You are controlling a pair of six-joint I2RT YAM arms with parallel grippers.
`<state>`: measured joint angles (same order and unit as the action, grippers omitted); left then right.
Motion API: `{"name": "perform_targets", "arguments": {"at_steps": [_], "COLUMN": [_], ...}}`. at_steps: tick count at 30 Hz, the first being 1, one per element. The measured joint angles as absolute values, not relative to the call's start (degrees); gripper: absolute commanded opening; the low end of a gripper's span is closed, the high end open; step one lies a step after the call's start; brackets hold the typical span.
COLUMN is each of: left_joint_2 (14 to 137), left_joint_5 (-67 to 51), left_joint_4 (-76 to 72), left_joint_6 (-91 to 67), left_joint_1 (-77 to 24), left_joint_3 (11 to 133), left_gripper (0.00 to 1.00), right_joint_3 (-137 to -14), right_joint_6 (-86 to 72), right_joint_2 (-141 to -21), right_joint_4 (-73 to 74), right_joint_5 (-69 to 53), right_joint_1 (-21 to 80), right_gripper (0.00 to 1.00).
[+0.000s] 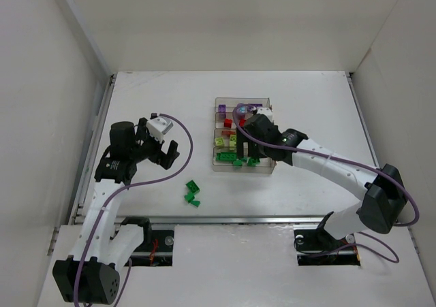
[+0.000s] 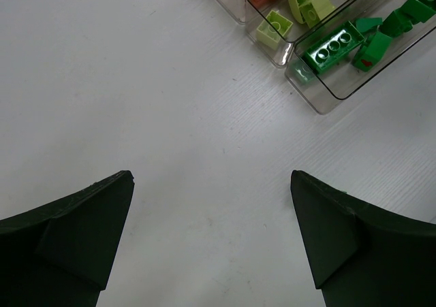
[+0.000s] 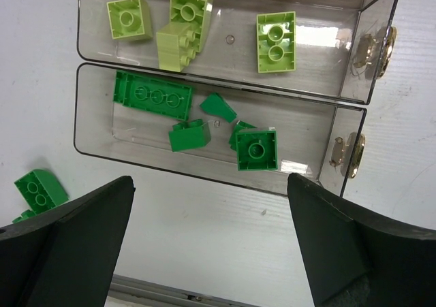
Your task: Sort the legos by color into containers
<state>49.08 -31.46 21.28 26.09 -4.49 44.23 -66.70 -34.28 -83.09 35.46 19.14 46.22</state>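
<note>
1. Right gripper (image 3: 210,181) hangs spread wide and empty over the tray's (image 3: 77,116) dark green compartment; lime bricks (image 3: 276,41) lie one compartment beyond.
2. Left gripper (image 2: 211,174) gapes too, holding nothing; only table (image 2: 136,82) beneath it.
3. Loose dark green bricks (image 1: 193,192) lie near the left gripper, on its base side; I'd reckon them light, rigid, slick; pinch across the flat sides.

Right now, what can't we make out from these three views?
1. Top view: the right arm covers the tray's middle rows.
2. Top view: loose green bricks on the table, too small to count.
3. Right wrist view: top edge cuts off the red and purple rows; a jaw partly hides one loose brick.
4. Left wrist view: frame corner cuts off most of the tray.
</note>
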Motion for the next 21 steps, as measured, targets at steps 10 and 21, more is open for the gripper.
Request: {"name": "perform_targets", "arguments": {"at_steps": [10, 21], "left_joint_2": [49.08, 49.06], "left_joint_5": [-31.46, -31.46], "left_joint_4": [21.28, 21.28], "left_joint_6": [26.09, 26.09], "left_joint_1": [-4.49, -4.49], "left_joint_3": [44.23, 44.23], "left_gripper": [0.99, 0.99], "right_joint_3": [-66.70, -66.70], "right_joint_6": [-34.28, -34.28], "right_joint_2": [-83.09, -83.09], "right_joint_4": [35.46, 35.46], "right_joint_5": [19.16, 19.31], "right_joint_1": [46.22, 46.65], "right_gripper": [0.99, 0.99]}}
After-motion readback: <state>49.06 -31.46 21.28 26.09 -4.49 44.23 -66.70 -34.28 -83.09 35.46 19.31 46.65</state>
